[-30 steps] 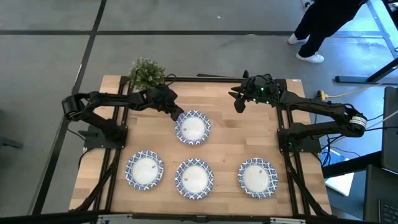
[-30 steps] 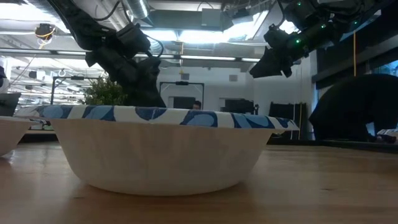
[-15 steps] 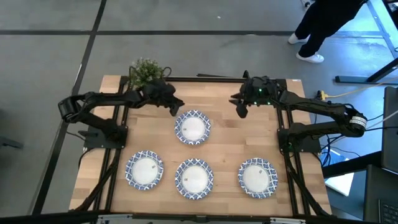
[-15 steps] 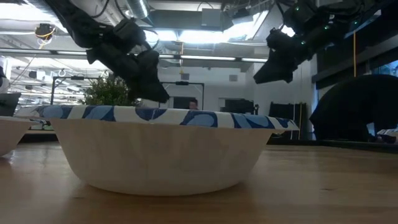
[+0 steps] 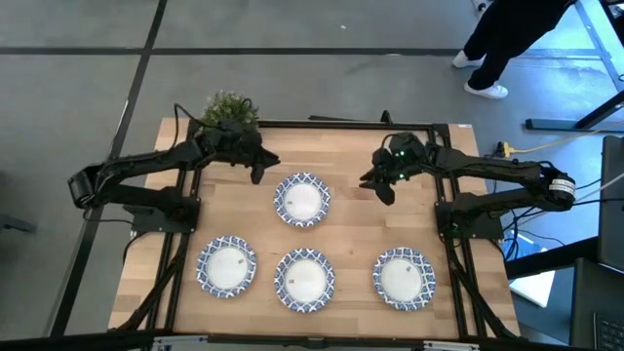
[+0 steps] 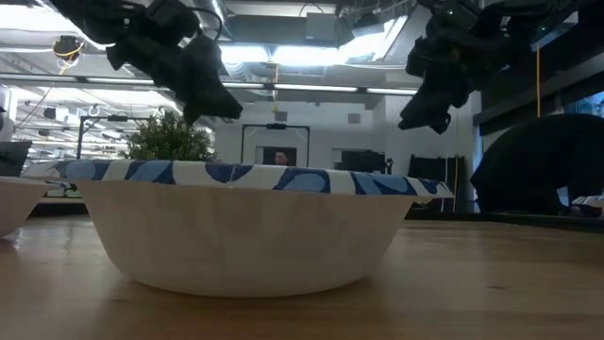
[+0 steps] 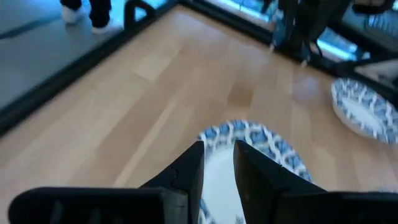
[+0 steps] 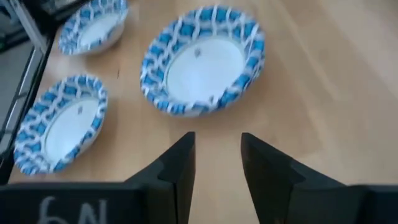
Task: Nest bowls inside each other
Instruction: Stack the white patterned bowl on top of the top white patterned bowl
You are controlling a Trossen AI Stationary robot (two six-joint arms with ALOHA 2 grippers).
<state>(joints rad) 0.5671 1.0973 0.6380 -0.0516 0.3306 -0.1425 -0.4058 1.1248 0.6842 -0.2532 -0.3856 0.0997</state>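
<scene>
Wooden desk (image 5: 341,234) from above: four bowls, one (image 5: 301,200) mid-desk, three along the near edge. Left gripper (image 5: 255,168) and right gripper (image 5: 383,189) flank the middle bowl. Both wrist views show fingers parted, holding nothing.

Bare desk (image 5: 351,234) lies open between the back bowl (image 5: 301,200) and the front row of three bowls (image 5: 305,278), wide enough for an arm to cross. The left gripper (image 5: 257,172) and right gripper (image 5: 383,189) flank the back bowl, apart from it. The potted plant (image 5: 230,109) crowds the desk's back left corner.
</scene>
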